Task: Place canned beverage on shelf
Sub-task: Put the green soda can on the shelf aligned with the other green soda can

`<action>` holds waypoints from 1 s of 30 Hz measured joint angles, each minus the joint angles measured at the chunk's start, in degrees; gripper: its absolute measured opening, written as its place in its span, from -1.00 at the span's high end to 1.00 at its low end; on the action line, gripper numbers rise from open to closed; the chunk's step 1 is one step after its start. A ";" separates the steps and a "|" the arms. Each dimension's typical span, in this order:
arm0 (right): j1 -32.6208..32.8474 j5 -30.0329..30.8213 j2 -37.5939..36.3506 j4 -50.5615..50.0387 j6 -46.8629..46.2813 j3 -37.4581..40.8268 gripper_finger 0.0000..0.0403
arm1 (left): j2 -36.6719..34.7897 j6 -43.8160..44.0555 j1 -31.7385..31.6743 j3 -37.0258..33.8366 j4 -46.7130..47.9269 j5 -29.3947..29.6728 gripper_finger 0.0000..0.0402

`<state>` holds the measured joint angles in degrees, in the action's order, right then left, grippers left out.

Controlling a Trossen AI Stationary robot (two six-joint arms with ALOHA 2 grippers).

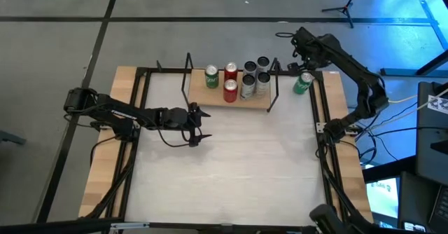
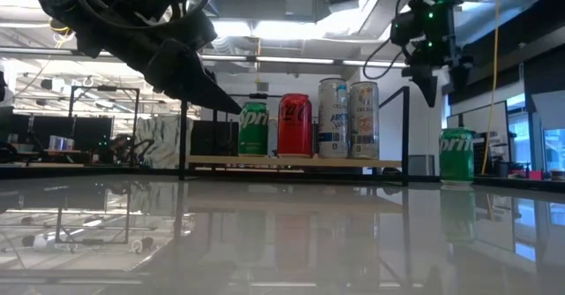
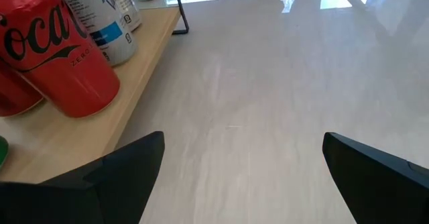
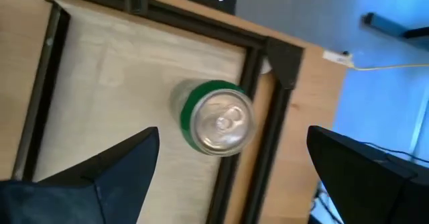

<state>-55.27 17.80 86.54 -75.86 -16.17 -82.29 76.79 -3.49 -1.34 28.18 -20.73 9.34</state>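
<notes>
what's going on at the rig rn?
It is stocking cans onto the shelf. Seven cans already stand on it: one green, two red, four silver. One more green can stands upright on the table just off the shelf's right end. The right gripper hovers open directly above that can, not touching it, so a pick looks likely next. The left gripper is open and empty, low over the table in front of the shelf's left end.

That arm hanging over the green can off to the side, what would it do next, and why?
Probably lower straight down. The right gripper is open above the green can, which stands upright on the table outside the shelf. Its fingers already straddle the can top, so descending would put them around it.
</notes>
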 joint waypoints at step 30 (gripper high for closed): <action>-1.02 2.92 15.36 -0.83 -5.00 2.28 -0.87 | 0.00 -0.07 0.00 0.00 0.02 0.24 -0.97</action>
<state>-56.29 20.72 101.90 -76.69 -21.17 -80.01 76.79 -3.55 -1.35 28.18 -20.71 9.58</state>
